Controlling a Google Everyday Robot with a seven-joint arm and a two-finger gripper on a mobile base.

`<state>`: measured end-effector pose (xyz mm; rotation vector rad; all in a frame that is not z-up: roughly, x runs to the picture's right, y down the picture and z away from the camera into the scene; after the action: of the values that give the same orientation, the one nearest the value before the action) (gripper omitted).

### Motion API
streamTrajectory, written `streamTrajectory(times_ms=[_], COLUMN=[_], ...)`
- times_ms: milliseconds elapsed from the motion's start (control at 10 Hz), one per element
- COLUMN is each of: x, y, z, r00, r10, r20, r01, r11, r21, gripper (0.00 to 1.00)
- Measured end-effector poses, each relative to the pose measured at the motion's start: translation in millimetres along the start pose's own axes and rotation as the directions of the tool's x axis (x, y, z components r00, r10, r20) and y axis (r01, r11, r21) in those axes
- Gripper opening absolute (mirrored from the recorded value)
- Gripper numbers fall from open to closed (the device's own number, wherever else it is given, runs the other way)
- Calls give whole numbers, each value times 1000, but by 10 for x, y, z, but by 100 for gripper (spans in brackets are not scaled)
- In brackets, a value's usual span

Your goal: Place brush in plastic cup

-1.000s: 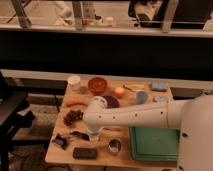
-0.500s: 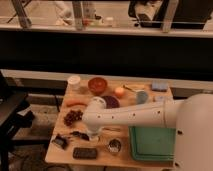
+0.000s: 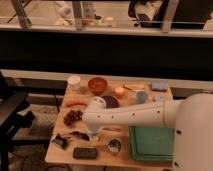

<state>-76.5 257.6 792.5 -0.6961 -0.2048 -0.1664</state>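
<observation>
The brush, slim and dark, lies near the table's front left. My gripper hangs from the white arm that reaches across the table from the right. It is low over the table, just right of the brush. Whether it touches the brush is hidden by the wrist. A white cup stands at the back left and a pale blue cup at the back right, both upright. I cannot tell which is the plastic one.
A red bowl, an orange, a blue sponge, a carrot, grapes and a purple object lie on the wooden table. A black block, a metal cup and a green tray sit in front.
The arm's end has stayed about where it was. The objects have not moved.
</observation>
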Motion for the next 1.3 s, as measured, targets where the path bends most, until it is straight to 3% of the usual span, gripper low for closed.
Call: streamTrajectory(times_ms=[400,900,1000,1300], x=[-38,-51,-49,-59], y=[-17,-13,-17,-22], z=[-18,15,23,46], r00=[1000,1000,1000,1000], r10=[-7,-12,-12,-14], r20=[9,18,20,24], r01=[7,12,12,14], r11=[1000,1000,1000,1000], r21=[6,2,1,-2], gripper=[58,52,47,46])
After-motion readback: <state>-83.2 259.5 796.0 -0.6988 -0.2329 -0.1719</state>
